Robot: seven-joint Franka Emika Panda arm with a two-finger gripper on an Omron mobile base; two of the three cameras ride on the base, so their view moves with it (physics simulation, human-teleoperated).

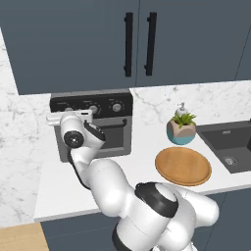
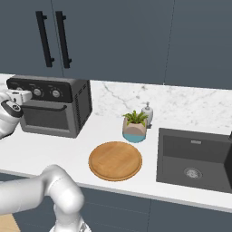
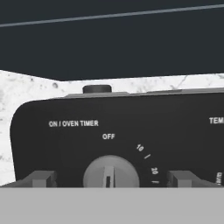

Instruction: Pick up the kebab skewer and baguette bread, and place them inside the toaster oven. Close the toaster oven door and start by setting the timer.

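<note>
The white arm's two-finger gripper (image 3: pixel 111 178) is pointing straight at the black control panel of the boxy grey metal toaster oven (image 1: pixel 117 139), which is sitting on the white marble table (image 1: pixel 142 157) against the marble backsplash, under dark blue cabinets (image 1: pixel 73 39). In the hand view the jaws are standing wide apart, released and grasping nothing, one dark fingertip (image 3: pixel 41 178) on each side of the round silver timer knob (image 3: pixel 111 173). The knob's pointer is sitting below the word OFF, under the label ON / OVEN TIMER. The grey-framed toaster oven door (image 2: pixel 43 117) with its dark glass window is standing shut. A round wooden plate (image 2: pixel 115 160) is lying bare on the table between the oven and the dark sink (image 2: pixel 192 156). A small potted plant (image 2: pixel 134 127) is standing just behind the plate, with a white soap dispenser (image 2: pixel 147 113) beside it.
</note>
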